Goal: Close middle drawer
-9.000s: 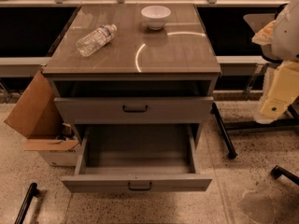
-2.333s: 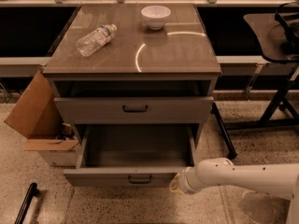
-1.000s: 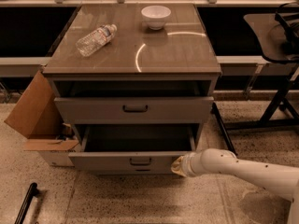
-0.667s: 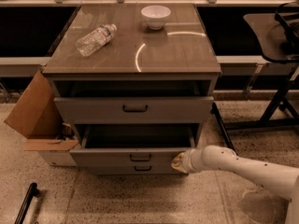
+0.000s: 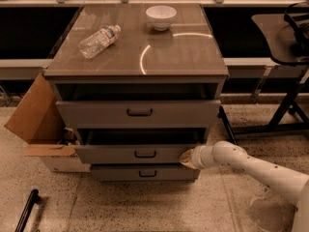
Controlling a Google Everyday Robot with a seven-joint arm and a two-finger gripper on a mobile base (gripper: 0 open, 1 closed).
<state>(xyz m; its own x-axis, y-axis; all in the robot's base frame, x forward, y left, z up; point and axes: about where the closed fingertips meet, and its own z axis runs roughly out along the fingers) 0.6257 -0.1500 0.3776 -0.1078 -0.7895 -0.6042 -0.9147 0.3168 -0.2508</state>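
Note:
The middle drawer (image 5: 137, 153) is the second grey drawer of the cabinet, with a small dark bar handle at its centre. It stands out only a little, with a dark gap above its front. My gripper (image 5: 187, 158) sits at the end of the white arm reaching in from the lower right. Its tip is against the right end of the middle drawer's front. The top drawer (image 5: 139, 112) also stands out a little. The lowest drawer (image 5: 145, 173) sits further in, below.
A plastic bottle (image 5: 99, 40) lies on the cabinet top, and a white bowl (image 5: 161, 17) stands behind it. An open cardboard box (image 5: 41, 124) sits on the floor left of the cabinet. A dark chair frame (image 5: 289, 71) stands to the right.
The middle drawer has slid back from far out to nearly in, with my gripper following its right front end toward the cabinet.

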